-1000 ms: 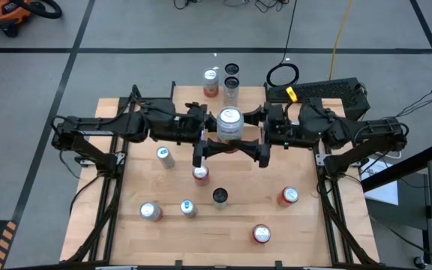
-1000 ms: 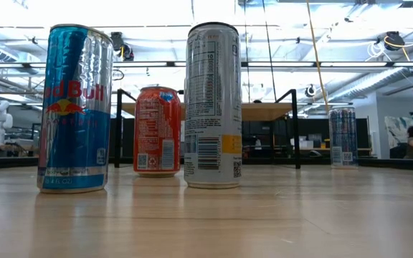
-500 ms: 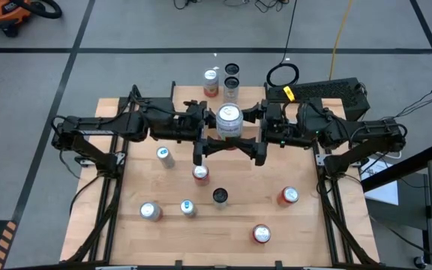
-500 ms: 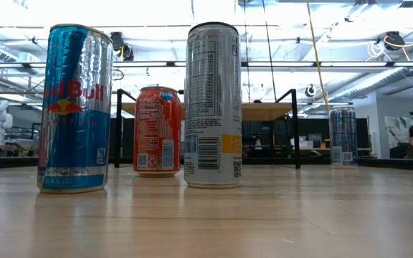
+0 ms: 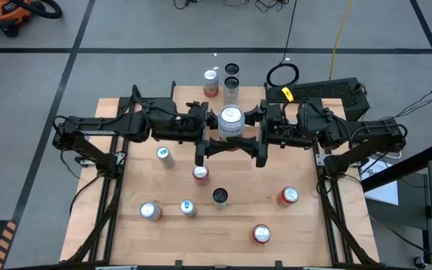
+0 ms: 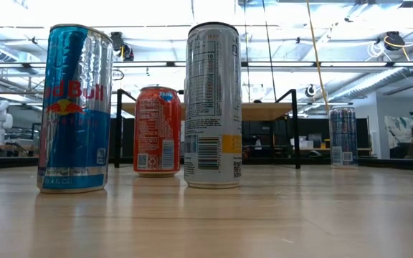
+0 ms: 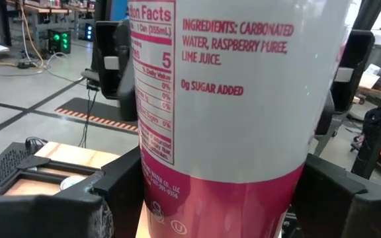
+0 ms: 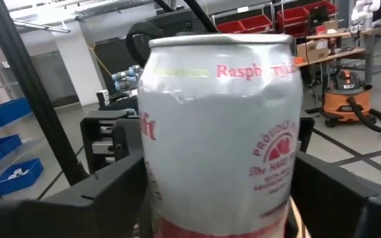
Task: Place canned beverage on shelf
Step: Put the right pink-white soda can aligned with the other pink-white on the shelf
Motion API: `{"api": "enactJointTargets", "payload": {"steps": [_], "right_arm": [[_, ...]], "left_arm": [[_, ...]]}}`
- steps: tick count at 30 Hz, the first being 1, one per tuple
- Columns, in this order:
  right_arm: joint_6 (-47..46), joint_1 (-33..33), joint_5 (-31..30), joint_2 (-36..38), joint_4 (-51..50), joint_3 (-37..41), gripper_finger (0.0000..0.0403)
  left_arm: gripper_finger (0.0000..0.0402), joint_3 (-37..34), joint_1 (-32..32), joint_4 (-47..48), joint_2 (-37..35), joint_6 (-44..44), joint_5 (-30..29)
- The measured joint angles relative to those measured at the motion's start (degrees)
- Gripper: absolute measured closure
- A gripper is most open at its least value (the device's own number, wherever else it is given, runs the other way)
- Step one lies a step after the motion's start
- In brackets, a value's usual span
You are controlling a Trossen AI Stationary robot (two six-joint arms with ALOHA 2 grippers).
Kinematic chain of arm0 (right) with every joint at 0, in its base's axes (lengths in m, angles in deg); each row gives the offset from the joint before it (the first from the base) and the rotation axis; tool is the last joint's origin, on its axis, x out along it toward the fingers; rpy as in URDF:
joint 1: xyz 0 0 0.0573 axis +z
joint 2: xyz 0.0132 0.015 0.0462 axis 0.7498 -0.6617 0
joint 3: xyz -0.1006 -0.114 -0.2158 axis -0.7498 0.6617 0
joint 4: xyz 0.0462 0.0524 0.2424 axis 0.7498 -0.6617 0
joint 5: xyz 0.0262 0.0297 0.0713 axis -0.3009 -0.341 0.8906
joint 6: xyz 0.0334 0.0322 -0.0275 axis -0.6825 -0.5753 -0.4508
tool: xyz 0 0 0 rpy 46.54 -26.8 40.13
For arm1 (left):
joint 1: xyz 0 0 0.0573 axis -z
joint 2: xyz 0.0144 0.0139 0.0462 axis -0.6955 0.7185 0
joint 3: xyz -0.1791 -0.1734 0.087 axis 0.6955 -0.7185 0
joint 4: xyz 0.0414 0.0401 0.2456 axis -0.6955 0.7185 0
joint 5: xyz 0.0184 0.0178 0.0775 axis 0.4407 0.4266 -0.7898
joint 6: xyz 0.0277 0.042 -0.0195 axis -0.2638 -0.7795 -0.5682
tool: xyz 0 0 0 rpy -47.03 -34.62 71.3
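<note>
Both grippers meet mid-table over the shelf [image 5: 231, 146]; left gripper [image 5: 210, 129] pinches the raspberry can [image 5: 231, 121], fingers on its sides; right gripper [image 5: 255, 127] straddles the same can, contact unclear; can upright, above the shelf.

Raspberry can [image 8: 223, 125] upright between right tool [image 8: 217, 198] fingers.

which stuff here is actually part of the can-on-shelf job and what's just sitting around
In the job: white raspberry can, held between left gripper and right gripper; the shelf beneath it.

Lying about: red can, Red Bull can, tall silver can, black keyboard.
</note>
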Motion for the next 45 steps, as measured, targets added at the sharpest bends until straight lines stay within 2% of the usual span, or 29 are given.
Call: {"api": "enactJointTargets", "payload": {"steps": [6, 13, 23, 34, 40, 45], "right_arm": [[0.1, 0.0, -0.1, 0.0, 0.0, 0.0, 0.0131], [0.1, 0.0, -0.2, 0.0, 0.0, 0.0, 0.0132], [-0.1, 0.0, -0.5, 0.0, -0.4, 0.1, 0.0133], [-0.4, 0.0, -0.6, 0.0, -0.5, 0.1, 0.0133], [-0.3, 0.0, -0.5, 0.0, -0.6, 0.1, 0.0133], [-0.3, 0.0, -0.5, 0.0, -0.6, 0.1, 0.0133]], "left_arm": [[0.0109, 0.0, 0.0, 0.0, 0.0, 0.1, -0.2], [0.0106, 0.0, 0.0, 0.1, 0.0, 0.1, -0.6], [0.0007, 0.1, 0.0, 0.0, -0.5, 3.1, -0.9], [0.0008, 0.1, -2.2, 7.7, -7.2, 2.0, -2.2], [0.0008, 0.1, -3.7, 7.0, -9.6, 1.5, -2.3], [0.0008, 0.1, -4.9, 0.2, -8.6, 3.1, 3.3]]}}
